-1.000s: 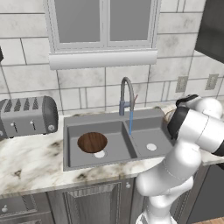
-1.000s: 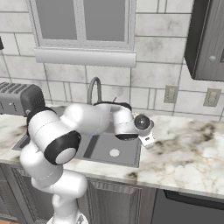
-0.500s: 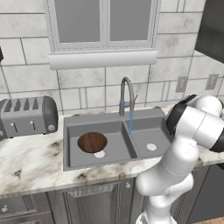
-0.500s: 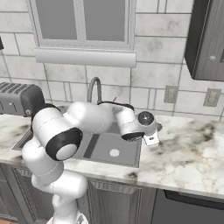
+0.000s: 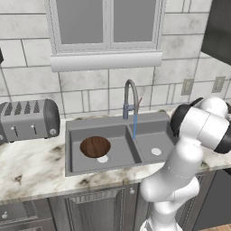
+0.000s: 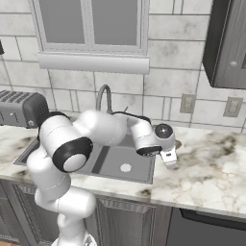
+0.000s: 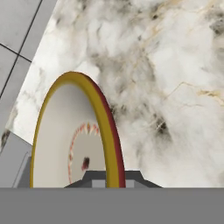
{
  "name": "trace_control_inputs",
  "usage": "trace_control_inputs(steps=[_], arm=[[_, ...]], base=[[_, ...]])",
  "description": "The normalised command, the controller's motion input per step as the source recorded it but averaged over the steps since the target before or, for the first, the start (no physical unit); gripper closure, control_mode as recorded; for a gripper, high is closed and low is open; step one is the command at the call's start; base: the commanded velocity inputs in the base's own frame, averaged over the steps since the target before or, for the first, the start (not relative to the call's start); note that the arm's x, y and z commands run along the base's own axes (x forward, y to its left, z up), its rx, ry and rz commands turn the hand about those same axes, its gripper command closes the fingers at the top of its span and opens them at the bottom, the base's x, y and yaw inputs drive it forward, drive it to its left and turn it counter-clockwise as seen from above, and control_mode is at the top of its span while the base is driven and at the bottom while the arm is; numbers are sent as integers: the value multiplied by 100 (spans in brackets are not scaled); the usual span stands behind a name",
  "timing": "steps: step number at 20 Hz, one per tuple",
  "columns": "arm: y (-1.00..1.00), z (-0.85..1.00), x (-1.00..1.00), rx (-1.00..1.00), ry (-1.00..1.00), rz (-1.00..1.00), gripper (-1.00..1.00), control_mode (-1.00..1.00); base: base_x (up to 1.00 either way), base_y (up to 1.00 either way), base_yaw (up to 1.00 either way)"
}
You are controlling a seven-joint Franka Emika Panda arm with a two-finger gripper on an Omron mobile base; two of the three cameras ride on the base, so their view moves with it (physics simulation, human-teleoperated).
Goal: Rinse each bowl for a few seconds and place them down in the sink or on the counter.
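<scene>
Holding 1 bowl (image 7: 74,140), 2nd bowl (image 5: 95,146) in sink (image 5: 118,135)

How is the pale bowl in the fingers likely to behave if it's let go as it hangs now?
The pale bowl is pinched by its rim and hangs on edge over the counter, so released now it would probably tip flat or roll. It looks rigid and glazed, so likely slippery where it is gripped. The shallow shape should settle steadily once laid flat.
</scene>
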Motion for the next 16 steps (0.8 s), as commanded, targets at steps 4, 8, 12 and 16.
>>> trace_control_inputs(steps=[4,8,12,16], arm=[[-18,-24,-6,4,1,-1,100,-100],[-21,-24,-5,4,2,-1,100,-100],[-23,-24,-5,4,1,-1,100,-100],[-21,-24,-5,4,1,-1,100,-100]], base=[[0,0,0],[0,0,0],[0,0,0],[0,0,0]])
